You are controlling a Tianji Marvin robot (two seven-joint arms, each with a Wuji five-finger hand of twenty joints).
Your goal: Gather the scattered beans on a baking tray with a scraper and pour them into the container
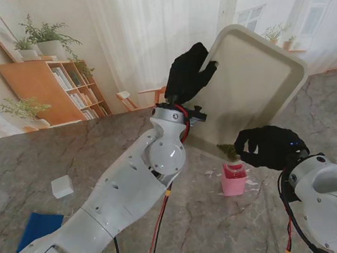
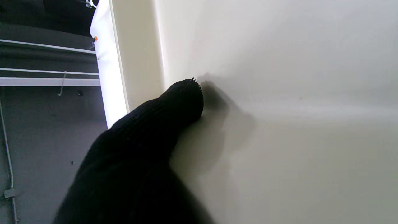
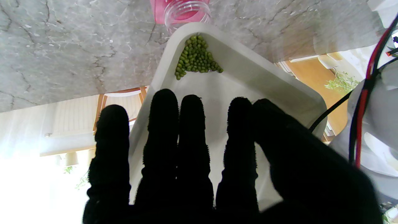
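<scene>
A cream baking tray (image 1: pixel 257 80), gripped by the black-gloved left hand (image 1: pixel 187 72), tilts steeply over a pink container (image 1: pixel 233 179). Green beans (image 3: pixel 196 58) pile in its lowest corner. Right hand (image 1: pixel 268 146) grip unclear.

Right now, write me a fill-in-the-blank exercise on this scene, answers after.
1. The baking tray is tilted, gripped at its edge by the ____ hand.
2. The beans have collected in the tray's lowest ____.
3. The container under that corner is ____ in colour.
4. The right hand holds ____.

Answers: left; corner; pink; nothing
</scene>
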